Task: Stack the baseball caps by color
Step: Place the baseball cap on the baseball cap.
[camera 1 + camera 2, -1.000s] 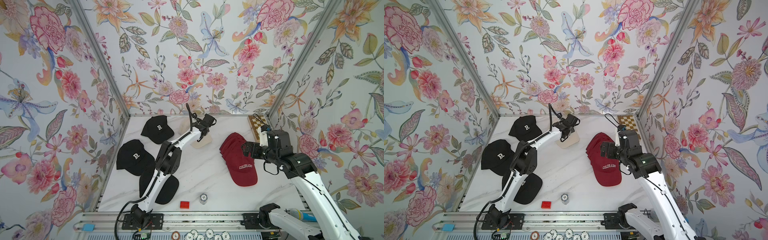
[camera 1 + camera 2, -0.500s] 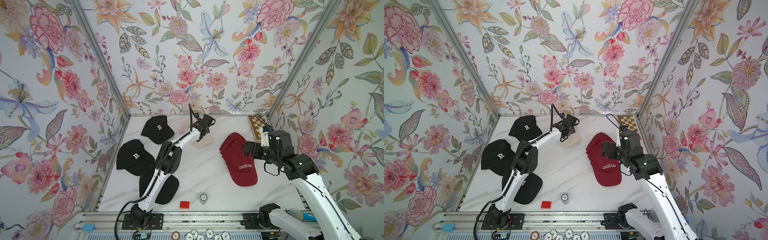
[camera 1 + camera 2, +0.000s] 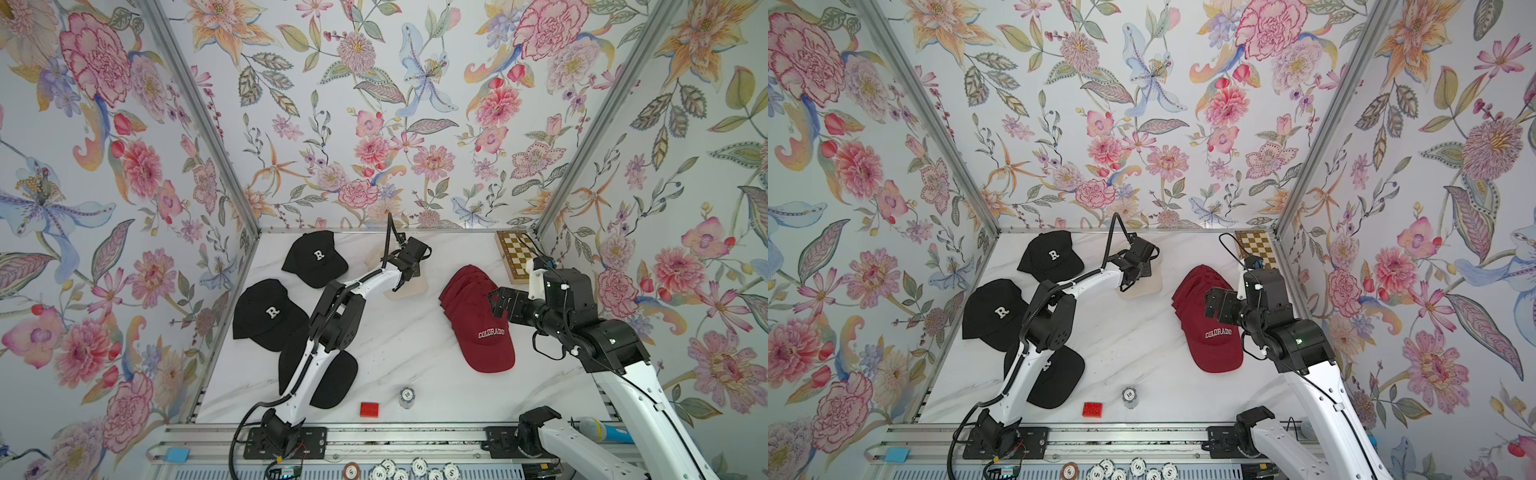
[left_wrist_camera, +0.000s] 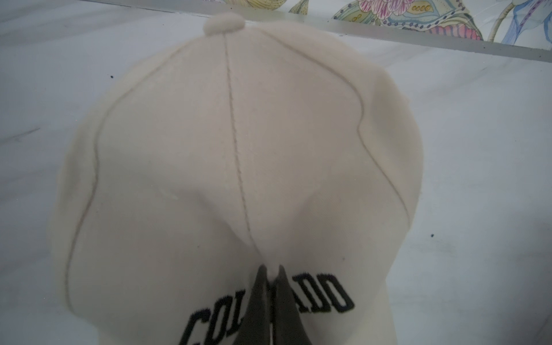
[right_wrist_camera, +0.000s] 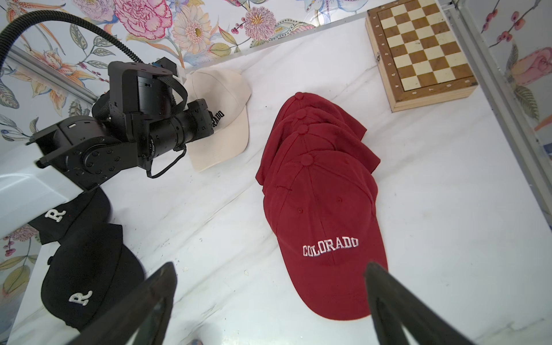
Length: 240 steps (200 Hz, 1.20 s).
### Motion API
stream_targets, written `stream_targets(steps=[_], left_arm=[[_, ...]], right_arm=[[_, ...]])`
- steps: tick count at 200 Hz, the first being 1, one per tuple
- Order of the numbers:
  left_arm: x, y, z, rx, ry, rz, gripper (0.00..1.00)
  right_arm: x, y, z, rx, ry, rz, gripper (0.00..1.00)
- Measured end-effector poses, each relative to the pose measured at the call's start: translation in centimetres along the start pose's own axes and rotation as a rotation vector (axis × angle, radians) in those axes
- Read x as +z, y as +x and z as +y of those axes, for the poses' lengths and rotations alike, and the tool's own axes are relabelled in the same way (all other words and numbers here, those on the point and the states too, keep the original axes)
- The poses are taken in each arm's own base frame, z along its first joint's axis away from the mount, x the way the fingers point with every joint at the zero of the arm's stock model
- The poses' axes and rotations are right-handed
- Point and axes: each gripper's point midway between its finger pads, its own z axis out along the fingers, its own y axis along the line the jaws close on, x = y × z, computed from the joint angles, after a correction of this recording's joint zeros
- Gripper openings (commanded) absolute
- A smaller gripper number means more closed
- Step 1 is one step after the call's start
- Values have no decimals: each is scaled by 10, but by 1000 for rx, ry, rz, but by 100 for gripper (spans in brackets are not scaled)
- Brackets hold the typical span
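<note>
A cream baseball cap (image 4: 239, 134) with black "COLORADO" lettering lies at the back middle of the table, also in both top views (image 3: 409, 287) (image 3: 1144, 286). My left gripper (image 4: 270, 268) is shut on a pinch of its front fabric, right over the lettering. Several maroon caps (image 3: 478, 316) (image 3: 1208, 320) (image 5: 319, 191) lie overlapped in a stack at the right. My right gripper (image 5: 268, 268) (image 3: 500, 303) hovers open above that stack, holding nothing. Three black "R" caps (image 3: 316, 257) (image 3: 266, 311) (image 3: 336, 374) lie at the left, one partly under my left arm.
A wooden chessboard (image 3: 515, 257) sits in the back right corner. A red brick (image 3: 369, 409) and a small stack of poker chips (image 3: 407, 397) stand near the front edge. Floral walls close in three sides.
My left wrist has shifted slightly over the cream cap. The caps have not visibly moved, but the right arm has shifted slightly.
</note>
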Motion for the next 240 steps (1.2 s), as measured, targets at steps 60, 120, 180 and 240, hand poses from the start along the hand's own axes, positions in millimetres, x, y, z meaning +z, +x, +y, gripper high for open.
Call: stream_targets(steps=[60,120,180,240], left_arm=[[-17,16,-5,47,22,14,0],[-36,30,-1,90,18,38,52],[-79,12,7,80,42,6,75],[-135,-27,8,55,102,-82,85]], right_arm=[[-18,6,-4,14,1,-22,99],[-30,12,-13,6,33,-24,99],[-34,4,-9,-23,35,-28,99],[-23,1,-3,-41,28,-4,99]])
